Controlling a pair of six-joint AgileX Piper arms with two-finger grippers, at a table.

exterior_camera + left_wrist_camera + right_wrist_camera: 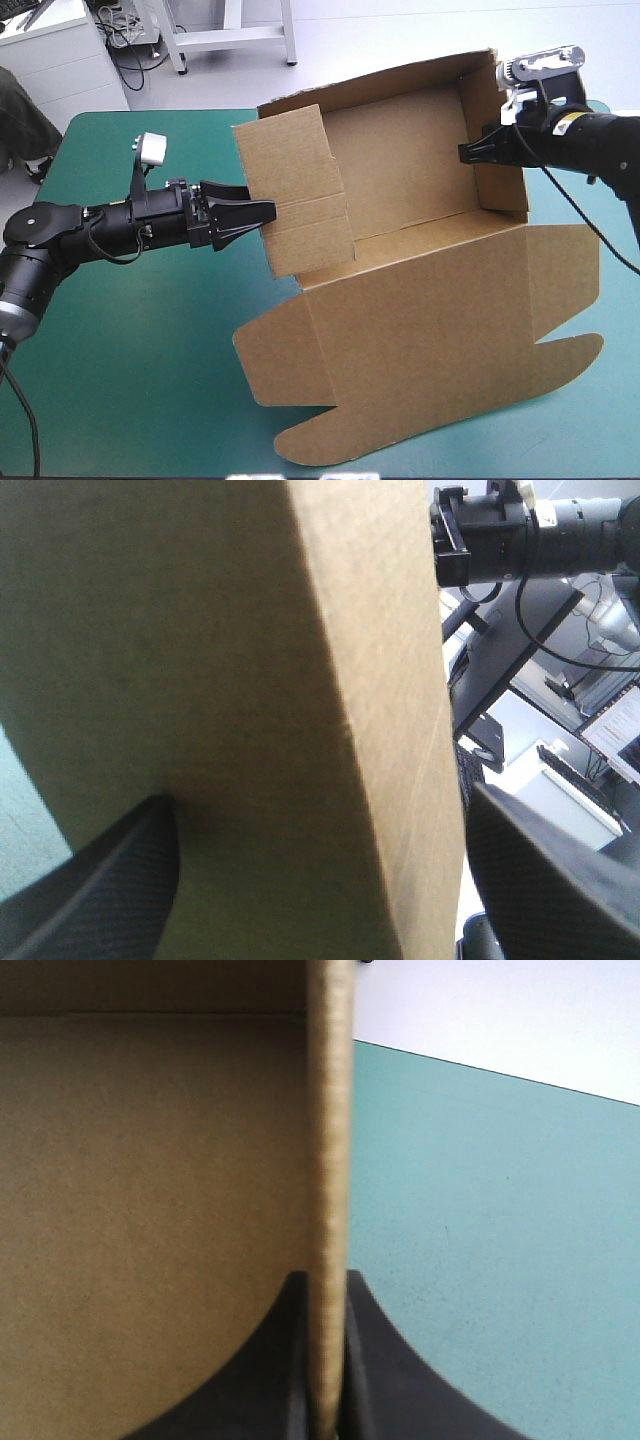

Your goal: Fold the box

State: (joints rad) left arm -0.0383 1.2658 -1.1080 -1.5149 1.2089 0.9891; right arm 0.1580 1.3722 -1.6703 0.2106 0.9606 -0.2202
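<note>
A pale floor (400, 30) runs across the top of the frame. At upper left stands a white drawer cabinet (55, 62), tangled cables (128, 35) beside it, then a white metal stand (235, 35). The teal-green table cover (150, 350) fills the rest.

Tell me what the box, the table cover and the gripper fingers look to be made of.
Box: corrugated brown board, matte; its pinched wall's cut edge shows fine ribbing in the right wrist view. Cover: teal-green, even and matte; felt or a mat, unclear. Fingers: black, fine dotted grain, probably textured rubber or plastic.
</note>
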